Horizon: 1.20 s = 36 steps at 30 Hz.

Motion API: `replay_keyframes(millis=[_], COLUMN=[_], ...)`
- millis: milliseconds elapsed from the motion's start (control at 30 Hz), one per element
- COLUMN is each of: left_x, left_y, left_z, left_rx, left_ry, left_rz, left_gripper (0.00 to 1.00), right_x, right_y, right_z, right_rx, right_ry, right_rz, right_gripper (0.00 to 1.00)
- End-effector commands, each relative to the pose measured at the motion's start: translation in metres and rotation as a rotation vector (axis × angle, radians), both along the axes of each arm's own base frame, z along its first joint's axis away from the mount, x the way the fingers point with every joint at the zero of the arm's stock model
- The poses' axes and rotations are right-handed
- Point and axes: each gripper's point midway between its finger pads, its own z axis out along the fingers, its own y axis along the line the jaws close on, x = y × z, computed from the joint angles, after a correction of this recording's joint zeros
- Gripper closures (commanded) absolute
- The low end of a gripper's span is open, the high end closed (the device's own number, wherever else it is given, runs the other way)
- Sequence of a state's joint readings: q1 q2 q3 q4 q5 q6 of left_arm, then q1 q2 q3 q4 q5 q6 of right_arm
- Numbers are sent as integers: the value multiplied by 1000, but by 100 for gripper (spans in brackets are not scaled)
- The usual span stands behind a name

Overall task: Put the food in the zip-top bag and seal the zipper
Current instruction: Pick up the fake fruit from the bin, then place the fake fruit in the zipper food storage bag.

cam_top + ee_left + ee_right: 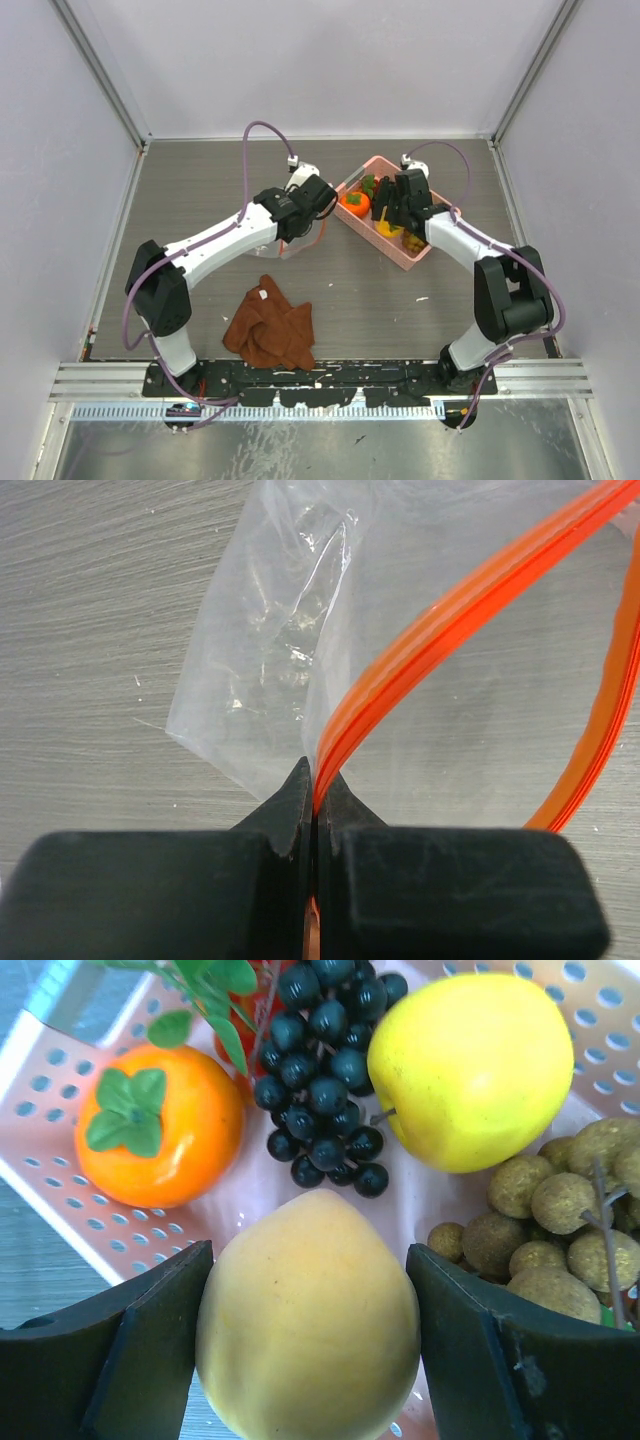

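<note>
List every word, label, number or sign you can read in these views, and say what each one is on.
No text can be read in any view.
The small white tag on the rust-brown cloth: too small to tell whether it bears print.
On the zip-top bag, its zipper, the pink basket and the toy fruits: no print shows.

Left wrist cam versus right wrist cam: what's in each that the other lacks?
Left wrist only: the bag, its zipper pinched by the left gripper, jaws shut. Right wrist only: the basket of fruit, and the right gripper, jaws flanking a yellow-orange fruit; contact unclear. Both: grey table.
</note>
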<state>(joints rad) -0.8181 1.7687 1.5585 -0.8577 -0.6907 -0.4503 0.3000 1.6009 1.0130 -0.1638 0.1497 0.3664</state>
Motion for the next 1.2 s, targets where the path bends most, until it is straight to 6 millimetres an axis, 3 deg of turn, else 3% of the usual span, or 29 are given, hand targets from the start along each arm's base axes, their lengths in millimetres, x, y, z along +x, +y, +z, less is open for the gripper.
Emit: replay_keyframes(millis=[0, 267, 433, 567, 833, 1167], left_x=[9, 5, 6, 3, -8, -21], left_y=[-7, -24, -38, -44, -58, -67], left_z=[34, 32, 34, 41, 60, 69], left_rx=[-77, -180, -244, -299, -464, -611], left_ry=[-74, -42, -22, -14, -15, -21], left_rz=[-3, -9, -12, 3, -18, -40], left_gripper=[100, 100, 100, 100, 100, 100], right_x=[12, 5, -17, -33, -54, -61], right_y=[9, 34, 66, 91, 137, 152], right_z=[46, 105, 154, 182, 200, 186], right_rx=[44, 149, 228, 307, 444, 521], right_ry=[-146, -311, -455, -553, -637, -664], right_rz=[28, 137, 241, 305, 420, 460], right_gripper=[37, 41, 42, 43, 45, 45])
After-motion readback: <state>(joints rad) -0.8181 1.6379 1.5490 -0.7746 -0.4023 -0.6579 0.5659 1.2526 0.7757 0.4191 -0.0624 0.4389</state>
